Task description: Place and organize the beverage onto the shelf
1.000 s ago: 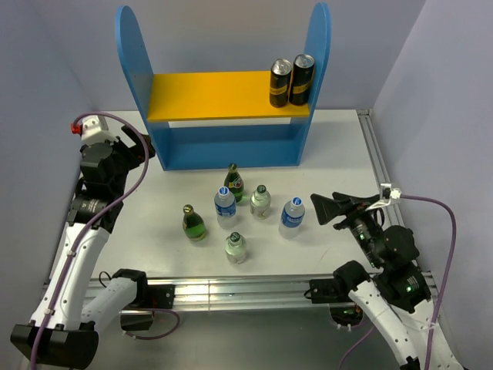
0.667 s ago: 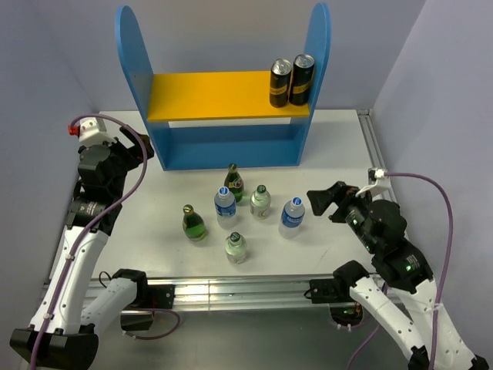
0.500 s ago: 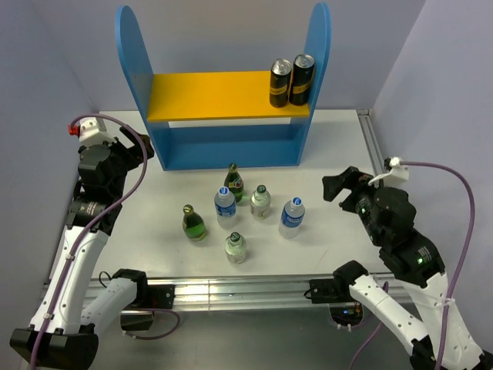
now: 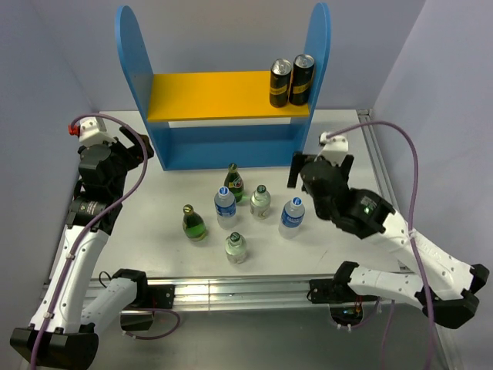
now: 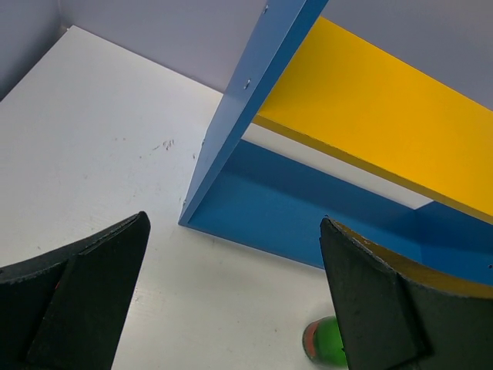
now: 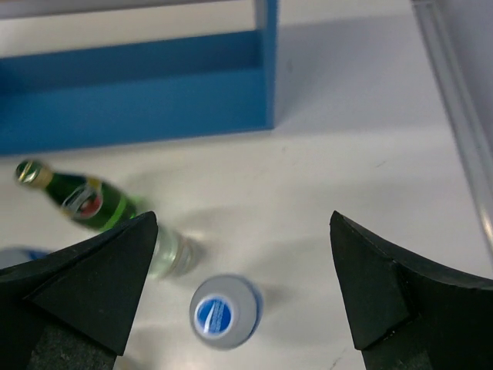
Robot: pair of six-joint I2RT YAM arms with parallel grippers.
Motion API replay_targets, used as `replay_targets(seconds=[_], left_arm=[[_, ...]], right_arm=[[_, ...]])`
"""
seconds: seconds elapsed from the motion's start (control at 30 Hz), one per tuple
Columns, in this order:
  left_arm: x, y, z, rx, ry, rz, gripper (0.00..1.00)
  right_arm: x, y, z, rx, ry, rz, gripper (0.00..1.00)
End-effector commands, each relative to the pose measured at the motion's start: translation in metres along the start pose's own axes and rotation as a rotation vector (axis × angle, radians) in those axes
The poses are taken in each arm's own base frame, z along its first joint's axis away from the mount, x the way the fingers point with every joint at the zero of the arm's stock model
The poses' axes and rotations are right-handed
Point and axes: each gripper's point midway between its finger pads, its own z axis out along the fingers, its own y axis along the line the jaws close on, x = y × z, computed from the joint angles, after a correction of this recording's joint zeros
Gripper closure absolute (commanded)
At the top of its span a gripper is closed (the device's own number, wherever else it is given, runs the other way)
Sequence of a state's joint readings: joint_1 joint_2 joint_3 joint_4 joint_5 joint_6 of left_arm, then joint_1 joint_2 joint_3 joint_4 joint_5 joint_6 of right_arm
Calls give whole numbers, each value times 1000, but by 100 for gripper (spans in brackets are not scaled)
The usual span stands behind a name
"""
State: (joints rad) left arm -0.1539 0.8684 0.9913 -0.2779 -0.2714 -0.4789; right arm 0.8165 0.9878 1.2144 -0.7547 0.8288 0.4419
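The blue shelf point(image 4: 223, 150) with its yellow upper board point(image 4: 216, 94) stands at the back. Six bottles stand on the table in front of it: two green glass point(image 4: 234, 183) point(image 4: 193, 223), two blue-label point(image 4: 225, 206) point(image 4: 292, 216) and two short clear point(image 4: 260, 202) point(image 4: 236, 248). My right gripper point(image 4: 319, 169) is open and hovers just behind the right blue-label bottle. In the right wrist view that bottle's cap point(image 6: 222, 312) lies between the spread fingers of my gripper point(image 6: 243, 301). My left gripper point(image 4: 132, 150) is open and empty beside the shelf's left panel point(image 5: 246, 100).
Two black-and-gold cans point(image 4: 291, 81) stand on the right end of the yellow board. A metal rail point(image 4: 377, 154) runs along the table's right edge. The walls stand close on both sides. A green bottle top point(image 5: 327, 343) shows low in the left wrist view.
My right arm has swung from the right side of the table left, and now hovers just behind the right blue-label bottle. The left arm and the bottles have not moved.
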Motion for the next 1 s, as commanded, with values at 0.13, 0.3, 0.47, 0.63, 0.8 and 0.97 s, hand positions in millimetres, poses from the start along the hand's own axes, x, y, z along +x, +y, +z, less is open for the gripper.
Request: replay_targets(seconds=[0.13, 0.3, 0.47, 0.63, 0.8, 0.97], left_arm=[[-4, 1, 0, -6, -11, 15, 1], [-4, 2, -1, -8, -12, 15, 1], [-5, 2, -2, -9, -18, 15, 1], [-4, 2, -1, -8, -14, 15, 1], [-6, 2, -2, -9, -18, 14, 1], [-6, 2, -2, -11, -20, 13, 1]], right_arm=[[64, 13, -30, -80, 28, 140, 0], [108, 40, -56, -131, 87, 109, 0], [145, 38, -58, -100, 146, 123, 0], [183, 21, -51, -71, 195, 256, 0], [203, 27, -45, -92, 210, 323, 0], [215, 36, -31, -101, 142, 346, 0]])
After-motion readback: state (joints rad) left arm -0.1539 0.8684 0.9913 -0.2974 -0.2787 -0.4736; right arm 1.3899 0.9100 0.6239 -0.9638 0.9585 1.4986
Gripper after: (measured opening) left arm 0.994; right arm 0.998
